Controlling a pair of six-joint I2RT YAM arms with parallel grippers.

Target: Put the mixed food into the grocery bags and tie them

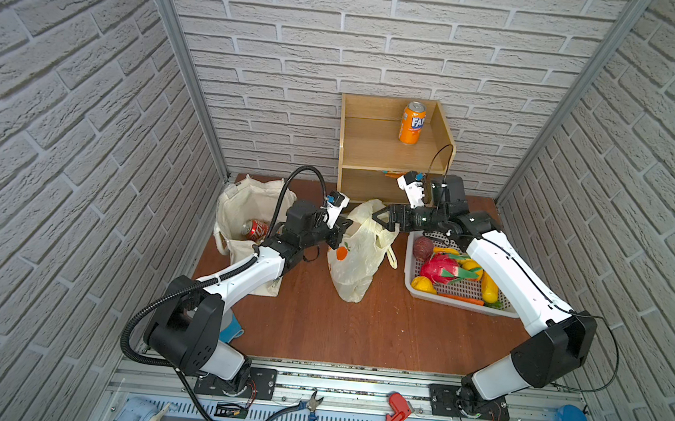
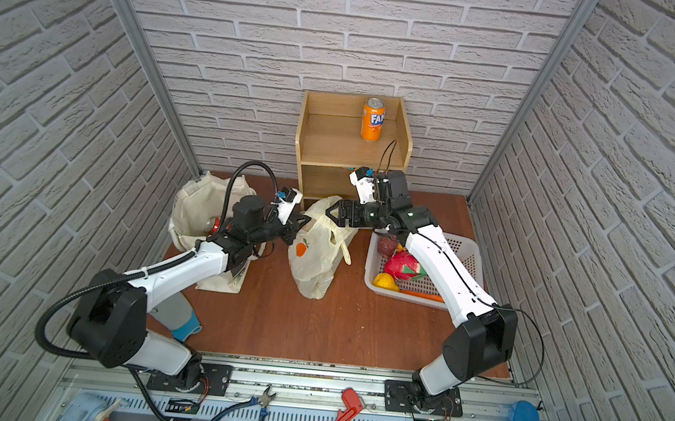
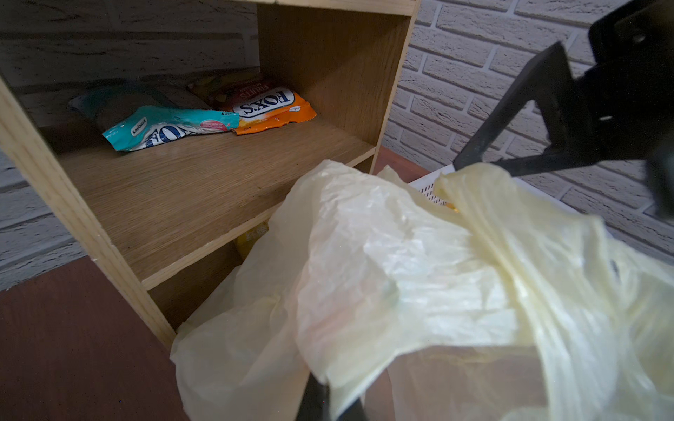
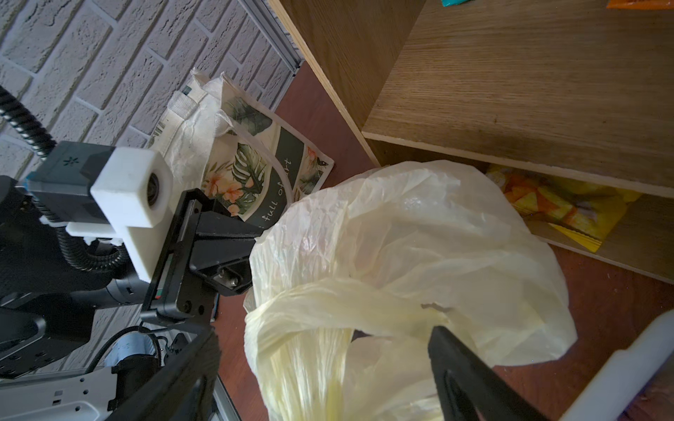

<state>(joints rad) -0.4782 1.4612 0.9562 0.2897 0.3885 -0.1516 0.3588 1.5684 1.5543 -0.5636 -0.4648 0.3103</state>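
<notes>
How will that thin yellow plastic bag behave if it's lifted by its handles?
Likely floppy: the plastic bag is thin, crinkled film, hanging from my left gripper. Probably light, since it looks translucent. Its twisted handle may bunch or slip in a grip.

Light: bright, even, soft shadows on table (image 1: 338, 328) | top views: sharp, brick walls (image 1: 65, 112) bowing at edges | wrist views: plastic bag (image 3: 419, 284) soft-focus at 5 o'clock, shelf (image 3: 204, 189) back dim

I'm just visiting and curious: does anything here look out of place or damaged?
The plastic bag shows a small ragged tear in its twisted handle. Pliers and a red wrench lie loose on the front rail.
</notes>
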